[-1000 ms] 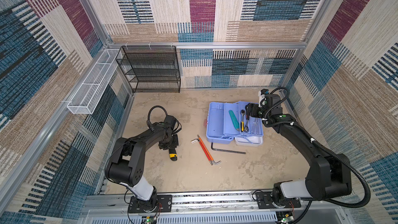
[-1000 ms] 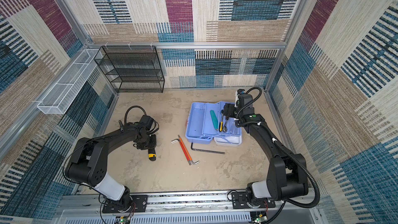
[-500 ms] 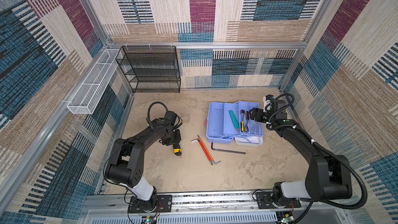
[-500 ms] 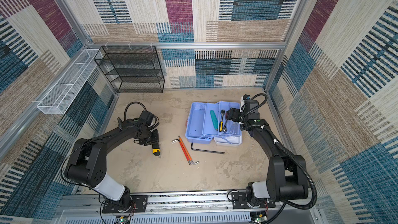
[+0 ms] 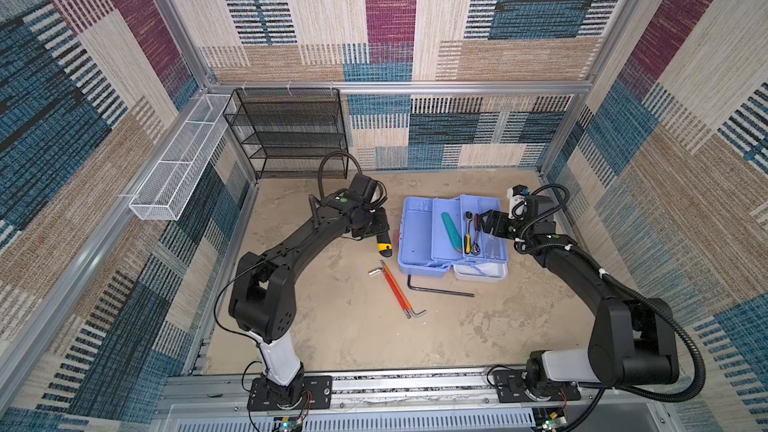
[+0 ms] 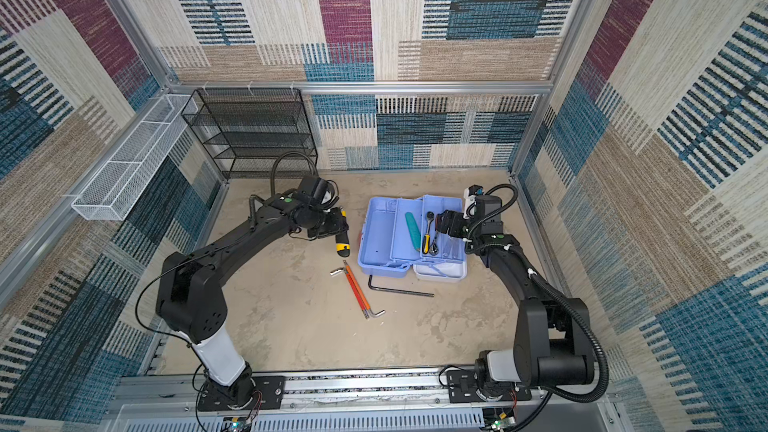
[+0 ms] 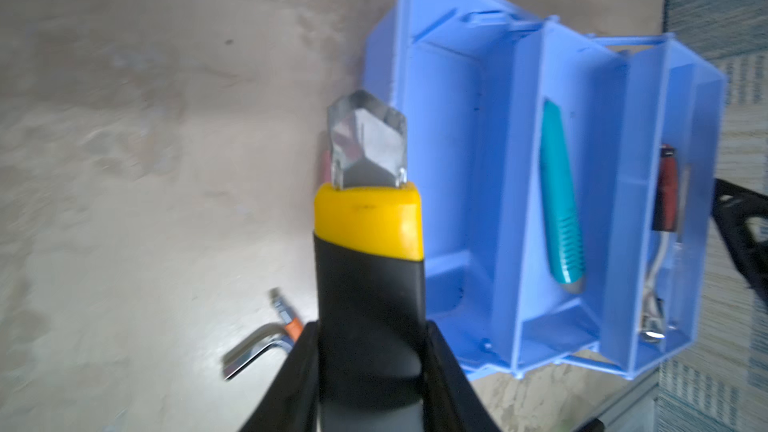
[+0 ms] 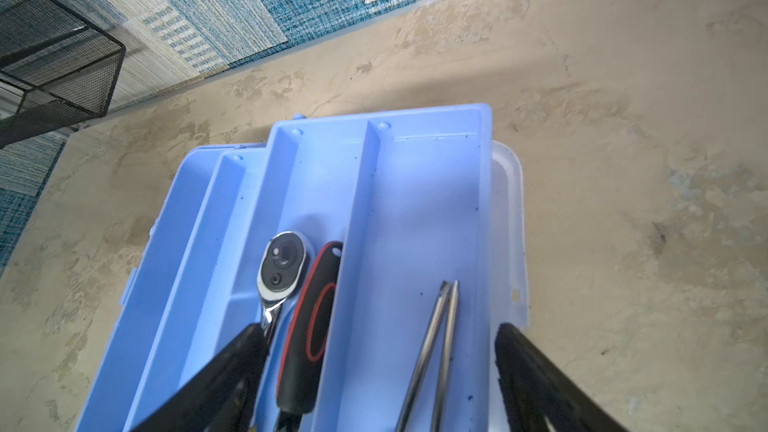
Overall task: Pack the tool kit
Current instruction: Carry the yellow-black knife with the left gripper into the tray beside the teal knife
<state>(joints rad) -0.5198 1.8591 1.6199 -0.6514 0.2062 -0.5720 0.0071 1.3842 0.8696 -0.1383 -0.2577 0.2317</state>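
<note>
The tool kit lies open on the floor, its light blue fold-out trays spread and its white lid under the right tray. My left gripper is shut on a black-handled cutter with a yellow collar and metal blade; it hangs just left of the kit's base. My right gripper stands open over the right tray, holding nothing. In that tray lie a ratchet, a black-and-red handle and two thin metal rods. A teal tool lies in the middle tray.
On the floor in front of the kit lie an orange and a red hex key side by side and a long black hex key. A black wire-mesh rack stands at the back left; a white mesh basket hangs on the left wall.
My left gripper has carried the cutter up off the floor and to the right, close to the kit. The right arm has drawn back slightly, its gripper still over the right tray.
</note>
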